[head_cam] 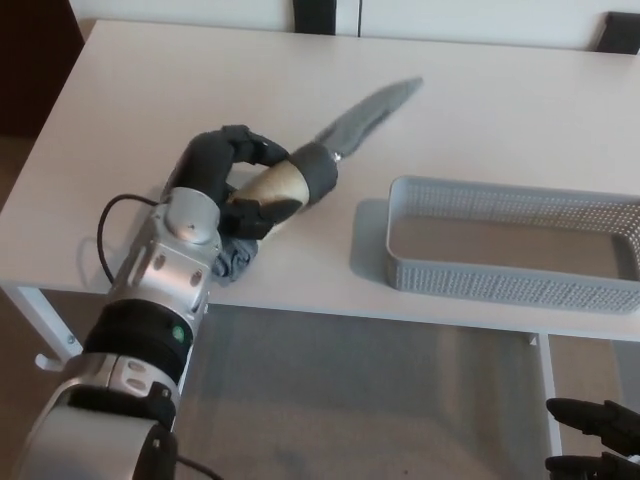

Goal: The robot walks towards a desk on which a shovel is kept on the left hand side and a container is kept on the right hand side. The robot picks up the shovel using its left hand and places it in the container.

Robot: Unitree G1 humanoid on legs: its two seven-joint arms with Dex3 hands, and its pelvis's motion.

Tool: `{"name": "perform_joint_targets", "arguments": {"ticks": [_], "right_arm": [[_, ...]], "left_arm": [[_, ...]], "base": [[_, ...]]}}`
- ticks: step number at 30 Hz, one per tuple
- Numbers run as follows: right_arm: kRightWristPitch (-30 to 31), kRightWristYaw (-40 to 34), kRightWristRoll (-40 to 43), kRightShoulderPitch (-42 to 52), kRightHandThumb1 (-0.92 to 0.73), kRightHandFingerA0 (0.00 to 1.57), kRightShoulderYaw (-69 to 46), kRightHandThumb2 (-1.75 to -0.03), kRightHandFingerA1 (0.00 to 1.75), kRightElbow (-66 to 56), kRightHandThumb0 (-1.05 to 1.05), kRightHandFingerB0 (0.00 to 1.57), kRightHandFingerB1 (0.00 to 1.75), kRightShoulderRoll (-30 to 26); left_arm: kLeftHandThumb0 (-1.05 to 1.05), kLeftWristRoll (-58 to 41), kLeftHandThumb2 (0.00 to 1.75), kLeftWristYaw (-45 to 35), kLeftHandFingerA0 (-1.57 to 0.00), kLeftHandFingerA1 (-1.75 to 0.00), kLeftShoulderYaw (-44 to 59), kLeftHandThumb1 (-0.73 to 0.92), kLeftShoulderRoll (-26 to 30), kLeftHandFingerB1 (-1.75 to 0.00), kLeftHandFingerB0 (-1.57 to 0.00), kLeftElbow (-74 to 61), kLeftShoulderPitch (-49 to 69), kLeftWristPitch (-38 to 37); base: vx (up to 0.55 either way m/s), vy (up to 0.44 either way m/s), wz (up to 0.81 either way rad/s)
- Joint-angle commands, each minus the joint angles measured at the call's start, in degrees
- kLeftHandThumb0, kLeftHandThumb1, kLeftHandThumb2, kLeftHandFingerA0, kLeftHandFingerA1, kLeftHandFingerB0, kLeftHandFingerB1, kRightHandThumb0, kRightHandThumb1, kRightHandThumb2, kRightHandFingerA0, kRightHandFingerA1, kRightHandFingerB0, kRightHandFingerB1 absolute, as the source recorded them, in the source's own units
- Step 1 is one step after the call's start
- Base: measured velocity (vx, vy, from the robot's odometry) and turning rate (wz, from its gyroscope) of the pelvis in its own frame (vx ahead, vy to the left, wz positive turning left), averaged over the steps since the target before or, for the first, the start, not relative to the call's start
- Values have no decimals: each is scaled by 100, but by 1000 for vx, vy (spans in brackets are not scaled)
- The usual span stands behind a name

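Pickup is complete: the left robot hand (245, 185) is clamped on the shovel (330, 145) handle, blade raised over the counter (500, 110) beside the container (510, 245); placement remains.

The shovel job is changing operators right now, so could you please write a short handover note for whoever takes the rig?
Left hand: shut on the shovel, gripping its pale handle; the blade points up and to the right over the desk, its image blurred.
Right hand: low at the picture's bottom right, below the desk edge, holding nothing; fingers unclear.
Container: on the desk's right side, empty.
Done: shovel grasped.
Left: carry it right, over the container, and release it inside.
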Motion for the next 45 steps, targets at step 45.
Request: {"name": "perform_joint_targets", "arguments": {"ticks": [45], "right_arm": [[0,147,-91,-200,-52,54,128,-79,54,103,-47,39,48,-256]], "left_arm": [[-25,-113,64,-2187,-92,-141,-2934,76,1657,-82,-71,-2560,-175,91]], "base": [[0,0,0]]}}
